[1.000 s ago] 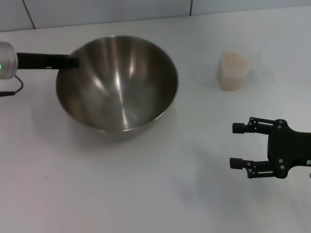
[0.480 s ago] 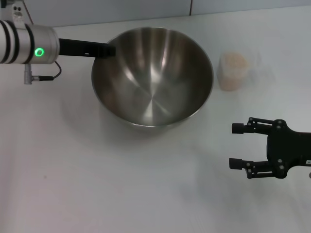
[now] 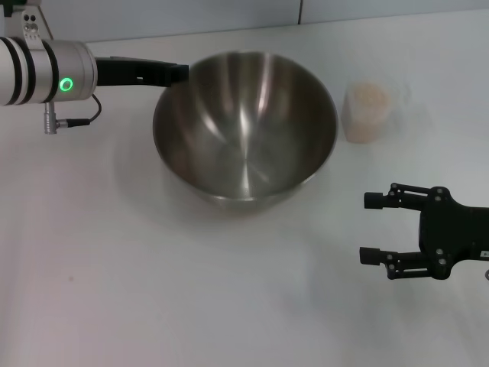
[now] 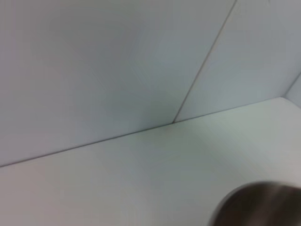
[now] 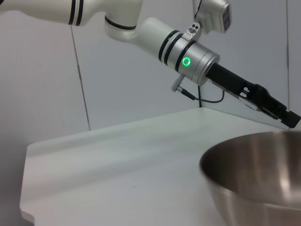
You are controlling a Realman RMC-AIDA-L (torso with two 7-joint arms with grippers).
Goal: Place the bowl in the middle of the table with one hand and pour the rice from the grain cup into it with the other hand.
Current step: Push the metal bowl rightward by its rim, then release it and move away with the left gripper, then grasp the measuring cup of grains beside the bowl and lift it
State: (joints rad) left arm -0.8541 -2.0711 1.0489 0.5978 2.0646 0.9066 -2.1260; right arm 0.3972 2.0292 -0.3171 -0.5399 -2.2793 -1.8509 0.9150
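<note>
The steel bowl (image 3: pixel 246 126) is near the middle of the white table (image 3: pixel 153 290), tilted a little. My left gripper (image 3: pixel 182 73) reaches in from the left and is opening at the bowl's far-left rim; it also shows in the right wrist view (image 5: pixel 287 117), above the bowl (image 5: pixel 263 174). A dark edge of the bowl (image 4: pixel 263 207) shows in the left wrist view. The clear grain cup (image 3: pixel 368 122) stands upright to the right of the bowl, full of pale rice (image 3: pixel 367 96). My right gripper (image 3: pixel 369 228) is open and empty, nearer the front than the cup.
A pale wall (image 3: pixel 153 15) runs along the table's far edge. A cable (image 3: pixel 76 122) hangs under the left wrist. The table's corner (image 5: pixel 28 212) shows in the right wrist view.
The left arm carried the bowl to the right, from the left side toward the middle, then slightly nearer the front. The right gripper and the grain cup have not moved.
</note>
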